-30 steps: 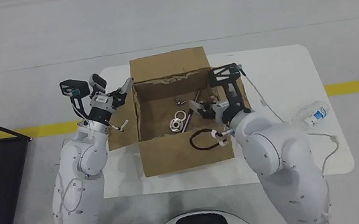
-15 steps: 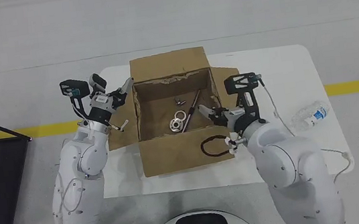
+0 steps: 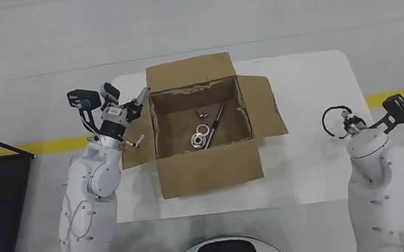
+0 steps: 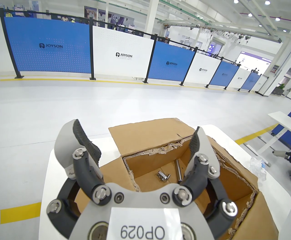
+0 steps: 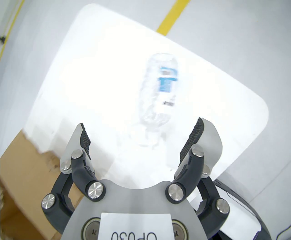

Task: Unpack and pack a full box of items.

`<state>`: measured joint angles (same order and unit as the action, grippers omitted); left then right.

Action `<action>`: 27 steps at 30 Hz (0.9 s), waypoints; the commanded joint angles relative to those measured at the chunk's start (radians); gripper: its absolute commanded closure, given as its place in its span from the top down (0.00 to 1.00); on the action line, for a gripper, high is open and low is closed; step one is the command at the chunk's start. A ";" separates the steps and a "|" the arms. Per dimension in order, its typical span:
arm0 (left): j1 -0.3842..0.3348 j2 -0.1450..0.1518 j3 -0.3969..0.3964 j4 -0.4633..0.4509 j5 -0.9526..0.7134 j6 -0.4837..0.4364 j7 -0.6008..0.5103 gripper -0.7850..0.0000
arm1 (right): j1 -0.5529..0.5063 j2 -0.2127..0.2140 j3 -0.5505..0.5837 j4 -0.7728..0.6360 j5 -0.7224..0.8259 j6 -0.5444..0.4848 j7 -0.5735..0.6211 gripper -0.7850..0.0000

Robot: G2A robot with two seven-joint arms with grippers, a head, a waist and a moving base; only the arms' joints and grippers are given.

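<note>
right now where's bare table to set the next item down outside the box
Widest bare patch: the table right of the box, up to the bottle. A narrow strip runs along the box's near wall. Crowded: the left side, where the left gripper hovers by the flap.

The right gripper (image 5: 141, 124) is being held above a white surface (image 5: 91, 68), with its fingers (image 5: 192, 141) being spread wide apart. A clear plastic bottle (image 5: 159, 91) bearing a blue label is being observed lying on its side on the surface, just beyond the fingertips; its outline is being rendered blurred. A flap of the cardboard box (image 5: 29, 172) is being seen resting against the surface's edge, beside one finger. A black cable (image 5: 241, 202) is being noted beside the gripper's base, near the surface's rounded corner. Beyond the surface, grey floor (image 5: 227, 34) is being crossed by a yellow line (image 5: 174, 16).
</note>
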<state>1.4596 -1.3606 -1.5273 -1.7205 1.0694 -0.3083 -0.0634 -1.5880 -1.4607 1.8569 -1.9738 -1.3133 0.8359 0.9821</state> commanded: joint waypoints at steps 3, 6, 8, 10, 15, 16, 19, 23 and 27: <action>0.000 0.000 0.000 0.000 0.000 0.000 0.000 1.00 | 0.062 -0.005 0.048 0.126 0.050 -0.010 0.012 1.00; 0.000 0.000 0.000 0.000 0.000 0.000 0.000 1.00 | 0.105 -0.004 0.049 0.177 0.054 -0.029 0.031 1.00; 0.000 0.000 0.000 0.000 0.000 0.000 0.000 1.00 | 0.131 -0.002 0.046 0.225 0.037 -0.028 0.030 1.00; 0.000 0.000 0.000 0.000 0.000 0.000 0.000 1.00 | 0.171 0.000 0.039 0.295 0.013 -0.014 0.016 1.00; 0.000 0.000 0.000 0.000 0.000 0.000 0.000 1.00 | 0.253 0.005 0.022 0.435 -0.074 0.005 -0.003 1.00; 0.000 0.000 0.000 0.000 0.000 0.000 0.000 1.00 | 0.265 0.005 0.021 0.453 -0.083 0.003 -0.001 1.00; 0.000 0.000 0.000 0.000 0.000 0.000 0.000 1.00 | 0.290 0.006 0.025 0.483 -0.091 -0.008 0.010 1.00; 0.000 0.000 0.000 0.000 0.000 0.000 0.000 1.00 | 0.311 0.005 0.018 0.525 -0.110 -0.024 0.026 1.00; 0.000 0.000 0.000 0.000 0.000 0.000 0.000 1.00 | 0.324 0.002 0.013 0.555 -0.129 -0.039 0.041 0.80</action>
<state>1.4596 -1.3606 -1.5273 -1.7205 1.0694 -0.3083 -0.0634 -1.2655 -1.4577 1.8700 -1.4240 -1.4393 0.7996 1.0204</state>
